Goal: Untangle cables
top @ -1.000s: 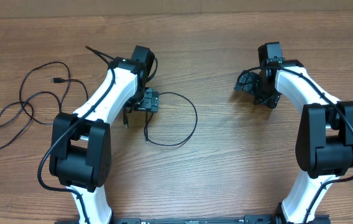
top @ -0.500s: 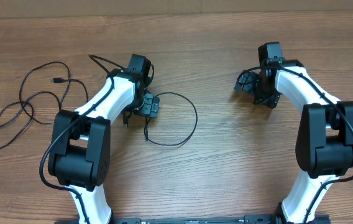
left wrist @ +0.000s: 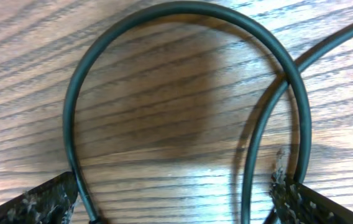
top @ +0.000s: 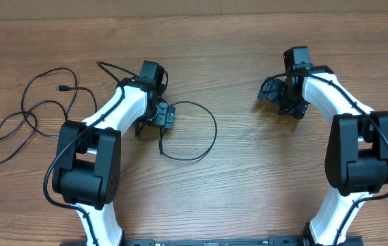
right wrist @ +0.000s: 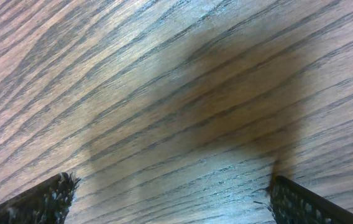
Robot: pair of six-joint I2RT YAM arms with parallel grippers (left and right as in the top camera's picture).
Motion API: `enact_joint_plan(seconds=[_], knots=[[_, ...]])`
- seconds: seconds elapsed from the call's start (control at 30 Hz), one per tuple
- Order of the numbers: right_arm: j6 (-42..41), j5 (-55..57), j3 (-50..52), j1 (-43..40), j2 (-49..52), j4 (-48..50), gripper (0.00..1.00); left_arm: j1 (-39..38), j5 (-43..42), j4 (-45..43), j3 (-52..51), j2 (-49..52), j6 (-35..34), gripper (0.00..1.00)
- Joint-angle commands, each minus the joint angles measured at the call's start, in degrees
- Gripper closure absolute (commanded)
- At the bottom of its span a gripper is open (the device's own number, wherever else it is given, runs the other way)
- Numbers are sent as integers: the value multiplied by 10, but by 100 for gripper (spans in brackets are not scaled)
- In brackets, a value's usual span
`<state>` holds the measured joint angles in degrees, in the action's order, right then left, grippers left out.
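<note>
Left jaws spread wide, low over the cable loop [left wrist: 176, 6] just left of centre. The left wrist view catches a second strand [left wrist: 249, 155] crossing the loop at 3 o'clock, which overhead barely shows. Close now and both could get pinched together, tightening the snarl. Right jaws, spread too, over bare worktop [right wrist: 164, 74] at 2 o'clock. Far out at 9 o'clock, more cables [top: 40, 106] sprawl, and only overhead sees them.

Left gripper [top: 161, 115] is over the left edge of a looped black cable [top: 215, 130]. More loose cables [top: 44, 103] lie far left. Right gripper [top: 273, 91] is over the wooden table [top: 248, 191], well apart.
</note>
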<state>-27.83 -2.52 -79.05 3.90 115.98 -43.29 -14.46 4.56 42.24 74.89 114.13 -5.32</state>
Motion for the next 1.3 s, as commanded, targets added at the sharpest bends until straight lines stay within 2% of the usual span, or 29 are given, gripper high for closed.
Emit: enact_joint_plan(seconds=[0.0, 0.1, 0.23, 0.37, 0.43, 0.53, 0.67, 0.7, 0.73, 0.77, 0.83, 0.93, 1.0, 1.27], knots=[[0, 3, 3, 2, -17, 2, 0, 1, -59, -1, -20, 5, 15, 0], [0, 3, 3, 2, -17, 2, 0, -4, -93, -7, -37, 5, 15, 0], [0, 3, 3, 2, -17, 2, 0, -9, -95, -13, -56, 5, 15, 9], [0, 3, 3, 2, -17, 2, 0, -10, -95, -10, -60, 5, 15, 27], [0, 3, 3, 2, -17, 2, 0, -9, -95, -15, -60, 5, 15, 42], [0, 3, 3, 2, -17, 2, 0, -9, -96, -19, -60, 5, 15, 58], [0, 3, 3, 2, -17, 2, 0, -10, -122, -18, -61, 5, 15, 68], [0, 3, 3, 2, -17, 2, 0, -10, -124, -17, -62, 5, 15, 67], [-1, 3, 3, 2, -17, 2, 0, -10, -126, -16, -62, 5, 15, 59], [0, 3, 3, 2, -17, 2, 0, -10, -125, -16, -62, 5, 15, 43], [0, 3, 3, 2, -17, 2, 0, -9, -122, -16, -61, 5, 15, 26], [0, 3, 3, 2, -17, 2, 0, -9, -115, -2, -47, 5, 15, 13], [0, 3, 3, 2, -17, 2, 0, -9, -115, 22, -27, 5, 15, 1], [0, 3, 3, 2, -17, 2, 0, -9, -117, 119, 54, 5, 24, 0]])
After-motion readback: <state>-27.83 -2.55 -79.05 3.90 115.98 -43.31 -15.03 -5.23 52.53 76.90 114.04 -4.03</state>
